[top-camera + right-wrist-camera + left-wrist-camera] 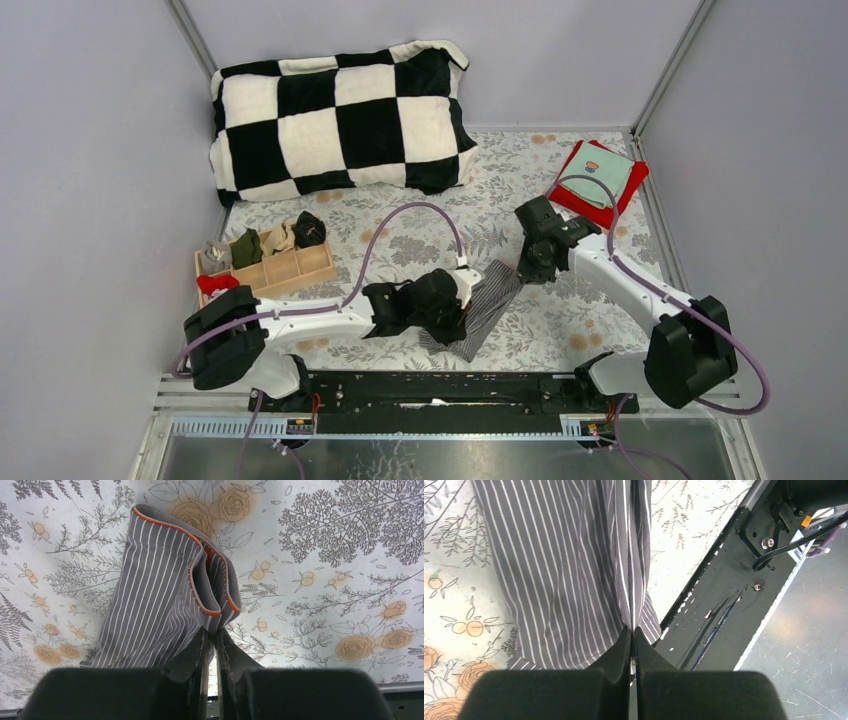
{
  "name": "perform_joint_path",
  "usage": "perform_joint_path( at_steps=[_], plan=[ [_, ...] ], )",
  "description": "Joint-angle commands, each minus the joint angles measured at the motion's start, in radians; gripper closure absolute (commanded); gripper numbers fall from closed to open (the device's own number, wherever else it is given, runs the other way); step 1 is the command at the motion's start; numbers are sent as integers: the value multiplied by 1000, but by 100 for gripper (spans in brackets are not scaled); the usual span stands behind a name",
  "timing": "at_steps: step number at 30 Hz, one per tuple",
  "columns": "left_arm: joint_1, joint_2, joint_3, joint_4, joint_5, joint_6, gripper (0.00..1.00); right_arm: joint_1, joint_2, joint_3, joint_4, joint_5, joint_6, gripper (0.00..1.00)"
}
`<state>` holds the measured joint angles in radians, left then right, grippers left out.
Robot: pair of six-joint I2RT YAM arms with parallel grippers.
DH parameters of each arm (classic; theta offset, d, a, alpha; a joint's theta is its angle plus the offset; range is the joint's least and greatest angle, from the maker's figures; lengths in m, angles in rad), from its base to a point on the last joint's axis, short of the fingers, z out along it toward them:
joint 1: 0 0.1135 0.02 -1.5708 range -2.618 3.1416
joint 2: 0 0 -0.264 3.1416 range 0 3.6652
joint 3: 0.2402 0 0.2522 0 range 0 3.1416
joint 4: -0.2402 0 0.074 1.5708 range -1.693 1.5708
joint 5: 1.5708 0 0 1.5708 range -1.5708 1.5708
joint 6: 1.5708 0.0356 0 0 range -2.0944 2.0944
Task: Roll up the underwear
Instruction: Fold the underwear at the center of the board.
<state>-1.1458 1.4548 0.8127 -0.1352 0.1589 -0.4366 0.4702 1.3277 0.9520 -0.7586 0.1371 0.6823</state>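
Fingers (616, 652) of the left gripper (632, 629) and right gripper (211, 632) tight on opposite ends of the orange-trimmed grey striped underwear (490, 305)

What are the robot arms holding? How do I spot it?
Start at the big checked pillow at the back of the table, then come forward to the middle. The shorts lie there, pinched by the left fingers and the right fingers. They are grey with thin pale stripes and an orange edge, unlike the plain red cloth.

I've open worktop (560, 325) at front right; wooden tray (300, 272) blocks the left, checkered pillow (340, 120) the back.
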Motion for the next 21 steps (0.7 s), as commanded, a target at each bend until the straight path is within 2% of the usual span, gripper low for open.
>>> perform_joint_path(
  at_steps=[1, 12, 21],
  plan=[
    [32, -40, -41, 56, 20, 24, 100, -3, 47, 83, -21, -9, -36, 100],
    [109, -59, -98, 105, 37, 37, 100, -2, 170, 172, -47, -31, -63, 100],
    [140, -27, -128, 132, -15, 38, 100, 3, 270, 287, -78, -34, -77, 100]
  ],
)
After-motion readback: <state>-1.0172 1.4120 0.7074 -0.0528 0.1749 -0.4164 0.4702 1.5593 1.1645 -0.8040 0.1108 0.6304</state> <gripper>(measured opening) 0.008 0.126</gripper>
